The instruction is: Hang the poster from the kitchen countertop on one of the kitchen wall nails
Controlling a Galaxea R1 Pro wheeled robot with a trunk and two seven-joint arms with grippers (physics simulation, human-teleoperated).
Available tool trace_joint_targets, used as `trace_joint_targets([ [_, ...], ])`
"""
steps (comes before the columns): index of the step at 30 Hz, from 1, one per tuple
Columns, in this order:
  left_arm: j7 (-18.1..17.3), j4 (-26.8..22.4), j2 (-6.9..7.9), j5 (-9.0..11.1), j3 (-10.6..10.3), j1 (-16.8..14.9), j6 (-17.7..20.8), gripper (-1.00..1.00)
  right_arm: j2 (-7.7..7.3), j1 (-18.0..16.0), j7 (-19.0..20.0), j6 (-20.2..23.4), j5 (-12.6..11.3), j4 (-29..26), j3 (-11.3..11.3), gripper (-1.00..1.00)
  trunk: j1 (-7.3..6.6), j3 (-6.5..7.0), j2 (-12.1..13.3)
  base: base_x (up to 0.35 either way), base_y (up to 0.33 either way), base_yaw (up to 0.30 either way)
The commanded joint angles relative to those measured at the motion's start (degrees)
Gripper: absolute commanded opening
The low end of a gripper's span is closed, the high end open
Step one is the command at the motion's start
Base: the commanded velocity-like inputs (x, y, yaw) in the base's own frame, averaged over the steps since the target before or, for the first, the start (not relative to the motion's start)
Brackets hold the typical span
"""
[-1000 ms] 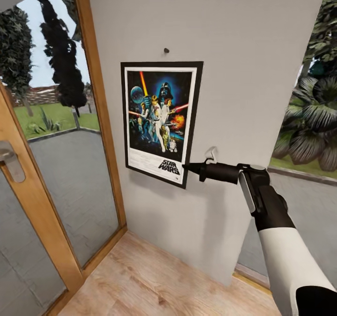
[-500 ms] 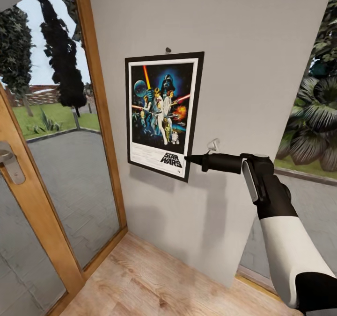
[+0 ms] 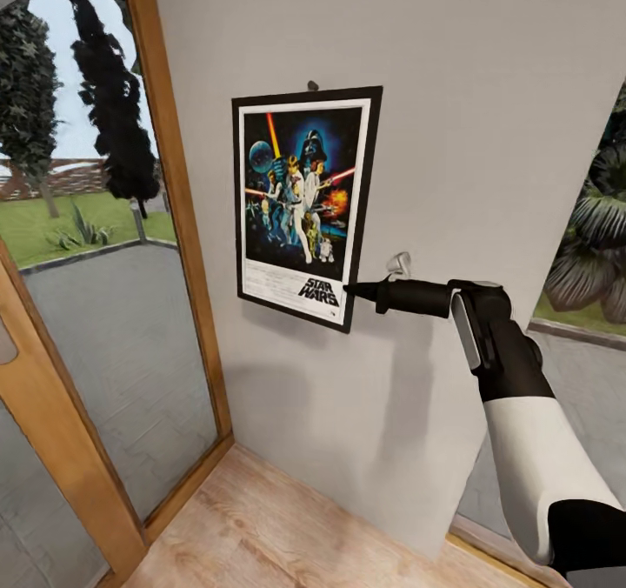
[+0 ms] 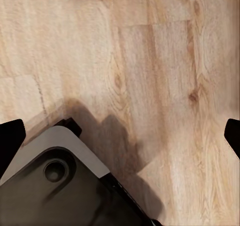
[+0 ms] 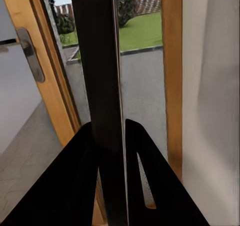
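Gripping the poster [image 3: 303, 201] by its lower corner, the right claw [image 3: 351, 290] holds it just off the wall [image 3: 487, 118]; nail [image 3: 312, 85] at its top edge.

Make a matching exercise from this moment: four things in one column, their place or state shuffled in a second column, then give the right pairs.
Things:
1. poster
2. wall nail
3. right gripper
4. left gripper

Place or state:
A. open, pointing down at the wooden floor
B. shut on the lower right corner of the frame
C. held just off the grey wall, its top edge up at the nail
D. sticking out of the wall just above the frame's top edge

Pairs: 1-C, 2-D, 3-B, 4-A
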Motion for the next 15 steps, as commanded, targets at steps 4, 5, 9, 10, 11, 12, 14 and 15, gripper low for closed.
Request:
trace_joint_targets([
  [4, 0.41, -0.19, 0.00, 0.55, -0.11, 0.02, 0.17, 1.00, -0.09, -1.06, 0.15, 0.68, -0.20, -0.01, -0.12, -1.00, 0.05, -0.10, -0.09, 0.121, 0.000, 0.000],
  [5, 0.42, -0.16, 0.00, 0.55, -0.12, 0.02, 0.16, 1.00, -0.17, -1.22, 0.16, 0.71, -0.21, -0.01, -0.14, -1.00, 0.05, -0.10, -0.09, 0.056, 0.000, 0.000],
  [9, 0.41, 0.08, 0.06, 0.64, -0.13, 0.02, 0.12, 1.00, -1.45, -2.04, 0.16, 0.80, -0.26, -0.01, -0.22, -1.00, 0.05, -0.10, -0.09, 0.024, 0.000, 0.000],
  [10, 0.40, 0.09, 0.07, 0.66, -0.14, 0.02, 0.12, 1.00, -1.55, -2.18, 0.17, 0.81, -0.26, -0.01, -0.22, -1.00, 0.05, -0.10, -0.09, 0.009, 0.000, 0.000],
  [11, 0.38, 0.11, 0.07, 0.69, -0.11, 0.02, 0.12, 1.00, -1.69, -2.44, 0.19, 0.82, -0.26, -0.01, -0.23, -1.00, 0.05, -0.10, -0.09, 0.006, 0.000, 0.000],
  [12, 0.37, 0.12, 0.07, 0.70, -0.10, 0.02, 0.12, 1.00, -1.74, -2.54, 0.19, 0.82, -0.26, -0.01, -0.23, -1.00, 0.05, -0.10, -0.09, 0.005, 0.000, 0.000],
  [14, 0.37, 0.13, 0.08, 0.76, -0.08, 0.02, 0.11, 1.00, -1.83, -2.69, 0.21, 0.78, -0.22, 0.05, -0.22, -1.00, 0.05, -0.10, -0.09, 0.003, 0.000, 0.000],
  [15, 0.36, 0.14, 0.06, 0.75, -0.08, 0.02, 0.11, 1.00, -1.87, -2.74, 0.21, 0.68, -0.20, 0.20, -0.23, -1.00, 0.05, -0.10, -0.09, 0.027, -0.020, 0.000],
])
